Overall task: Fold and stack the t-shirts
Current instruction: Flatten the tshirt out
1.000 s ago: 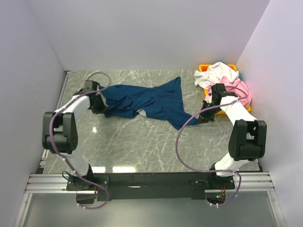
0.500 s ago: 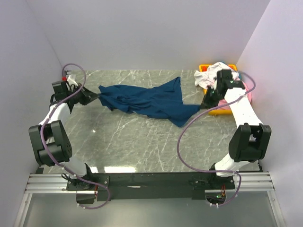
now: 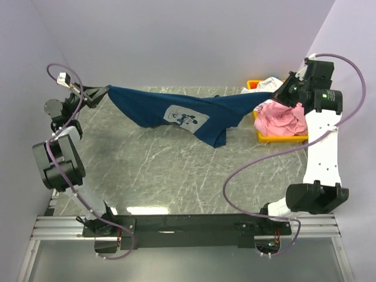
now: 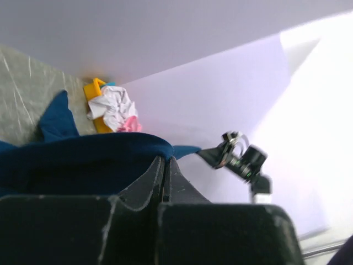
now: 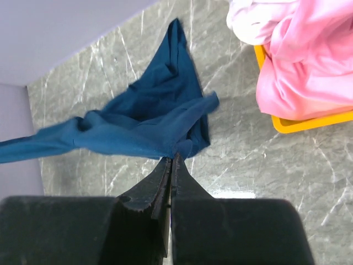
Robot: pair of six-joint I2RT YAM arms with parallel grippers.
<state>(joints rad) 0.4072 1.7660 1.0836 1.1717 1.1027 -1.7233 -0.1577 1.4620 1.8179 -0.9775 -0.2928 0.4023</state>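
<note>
Pale lilac walls enclose a grey marble table [image 3: 176,170]. Above it the navy t-shirt [image 3: 147,106] hangs stretched left to right. Its white chest print [image 3: 185,117] faces up, with no lettering legible. The left gripper [image 3: 101,93] and right gripper [image 3: 281,93] each clench one end. The pink t-shirt [image 3: 282,120] and white t-shirt [image 3: 264,85] lie in the yellow bin [image 3: 282,139].

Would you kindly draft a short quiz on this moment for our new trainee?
1. How many grippers are shut on the navy t-shirt?
2. True or false: its chest print is hidden from the top camera.
3. Where is the pink t-shirt? A in the yellow bin; B held between fingers; C under the navy t-shirt.
Key: 1. Two: the left gripper and right gripper hold it stretched between them. 2. False; the chest print shows. 3. A.
</note>
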